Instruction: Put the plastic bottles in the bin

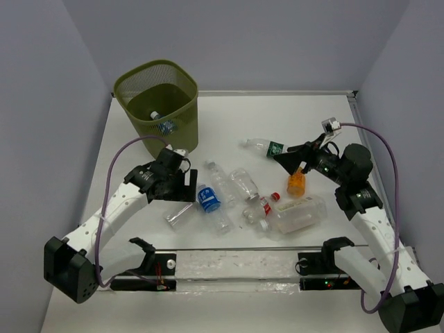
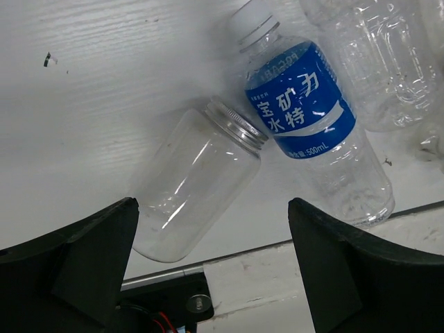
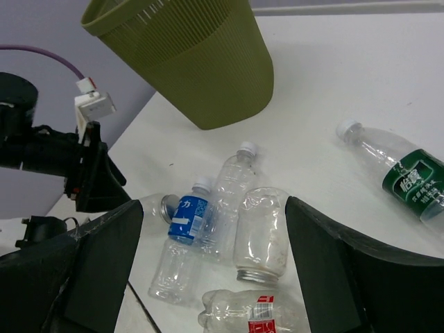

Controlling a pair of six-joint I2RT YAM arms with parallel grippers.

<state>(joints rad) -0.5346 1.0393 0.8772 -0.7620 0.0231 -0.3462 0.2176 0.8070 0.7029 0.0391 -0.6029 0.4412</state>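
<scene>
From above, the bin (image 1: 158,104) stood at the far left of the counter (image 1: 229,118), with one blue-labelled bottle (image 1: 161,123) lying inside it. The other bottles lay scattered mid-counter: a blue-labelled one (image 1: 208,198), a red-labelled bottle (image 1: 262,208), a squarish clear bottle (image 1: 300,213), an orange bottle (image 1: 296,184) and a green-labelled bottle (image 1: 267,146) further back. The left gripper (image 1: 182,191) hung near the bin, over a small clear jar (image 1: 177,215). The right gripper (image 1: 295,158) hovered above the orange bottle, holding nothing.

The left wrist camera showed the left gripper (image 2: 211,257) spread wide and empty, its fingers (image 2: 76,263) framing the clear jar (image 2: 191,187), which lay on its side with a threaded metal neck. Just beside it lay the blue-labelled bottle (image 2: 305,104).

The right wrist camera showed the right gripper (image 3: 215,263) with its fingers (image 3: 354,277) wide apart and nothing between them. Below lay a wide clear bottle (image 3: 260,236), the blue-labelled bottle (image 3: 184,222) and the red-labelled bottle (image 3: 253,312). The green-labelled bottle (image 3: 406,177) lay to the right, and the bin (image 3: 194,55) stood beyond.
</scene>
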